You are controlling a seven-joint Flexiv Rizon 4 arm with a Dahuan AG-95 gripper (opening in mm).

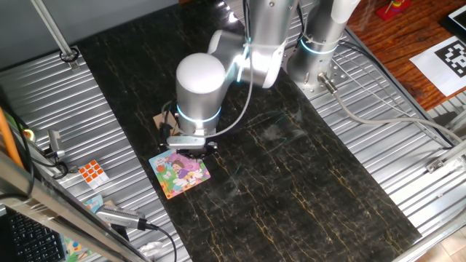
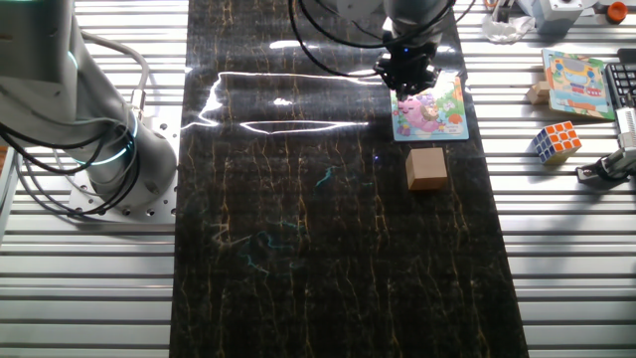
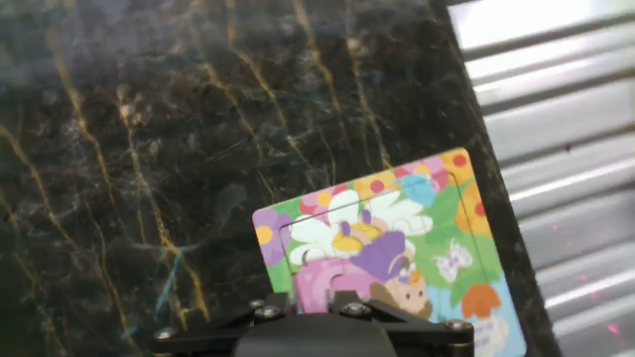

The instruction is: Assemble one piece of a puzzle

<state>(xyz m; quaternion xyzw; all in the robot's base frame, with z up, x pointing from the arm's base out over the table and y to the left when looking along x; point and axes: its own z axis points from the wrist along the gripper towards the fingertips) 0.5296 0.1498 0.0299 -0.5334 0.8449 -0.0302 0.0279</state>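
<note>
The puzzle (image 3: 437,213) is a small square cartoon board with a multicoloured edge. It lies on the dark marbled table near its edge, also seen in one fixed view (image 1: 180,172) and the other fixed view (image 2: 429,111). My gripper (image 3: 315,297) hangs just over the board's near edge, fingers (image 3: 268,309) close together. A narrow pink strip, the piece (image 3: 315,283), sits between them and blends with the pink of the picture below. From the fixed cameras the gripper (image 1: 191,149) (image 2: 407,78) stands at the board's edge, and the piece is hidden.
A tan wooden block (image 2: 426,167) sits beside the puzzle. An orange-and-white Rubik's cube (image 2: 556,141) (image 1: 92,172) and a second picture board (image 2: 576,82) lie on the ribbed metal surface. The table edge (image 3: 496,188) runs just past the puzzle.
</note>
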